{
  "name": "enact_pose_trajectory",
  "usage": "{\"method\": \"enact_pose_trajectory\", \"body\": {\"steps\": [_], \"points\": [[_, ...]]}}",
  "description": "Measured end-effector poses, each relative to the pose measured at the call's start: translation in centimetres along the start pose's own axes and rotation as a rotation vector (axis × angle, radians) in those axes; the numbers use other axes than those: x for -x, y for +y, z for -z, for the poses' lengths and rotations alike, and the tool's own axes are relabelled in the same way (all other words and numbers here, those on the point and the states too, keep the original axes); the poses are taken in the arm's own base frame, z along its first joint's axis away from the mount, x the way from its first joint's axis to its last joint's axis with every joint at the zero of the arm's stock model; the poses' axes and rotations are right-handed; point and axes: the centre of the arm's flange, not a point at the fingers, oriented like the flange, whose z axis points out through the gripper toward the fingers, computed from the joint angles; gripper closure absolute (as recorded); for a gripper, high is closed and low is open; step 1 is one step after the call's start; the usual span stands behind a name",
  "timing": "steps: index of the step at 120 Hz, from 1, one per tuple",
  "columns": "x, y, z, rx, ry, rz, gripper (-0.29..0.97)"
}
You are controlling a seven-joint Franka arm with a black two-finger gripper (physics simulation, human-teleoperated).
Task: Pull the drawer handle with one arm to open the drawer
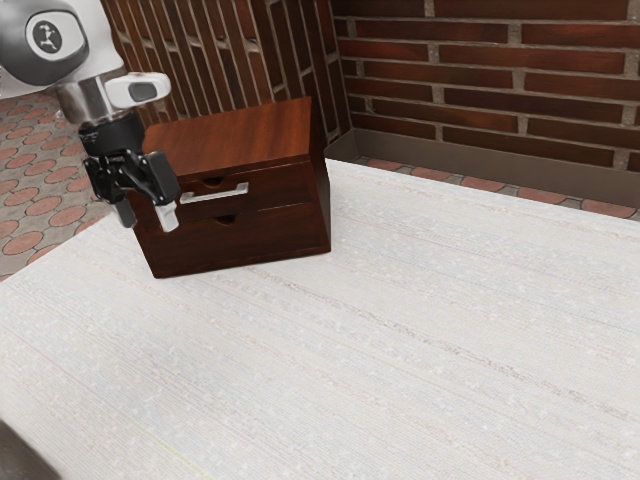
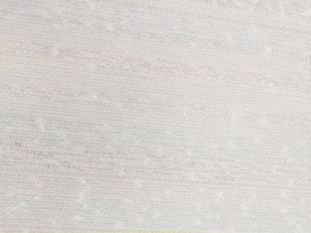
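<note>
A dark brown wooden drawer box (image 1: 262, 135) stands on the white table (image 1: 420, 330), toward the exterior view's left. Its upper drawer front (image 1: 282, 184) carries a pale metal bar handle (image 1: 213, 193) and looks flush with the box. My gripper (image 1: 147, 214) hangs in front of the box's left end, just left of the handle and slightly below it. Its fingers (image 1: 168, 215) point down, stand apart with nothing between them, and do not touch the handle. The wrist view looks straight down on the bare white table (image 2: 155, 116).
A lower drawer front (image 1: 270, 222) with a small finger notch sits under the handle. A brick wall (image 1: 480, 70) runs behind the table, and a patterned floor (image 1: 40, 190) lies beyond the table's left edge. The table stretches wide to the right and front.
</note>
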Motion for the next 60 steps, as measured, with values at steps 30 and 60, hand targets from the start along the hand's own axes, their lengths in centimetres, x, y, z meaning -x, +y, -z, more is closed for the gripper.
{"method": "enact_pose_trajectory", "body": {"steps": [30,60], "points": [[0.0,0.4,3.3,-0.045,0.157,-0.088,0.00],[11.5,2.2,14.1,-0.176,0.305,-0.131,0.00]]}}
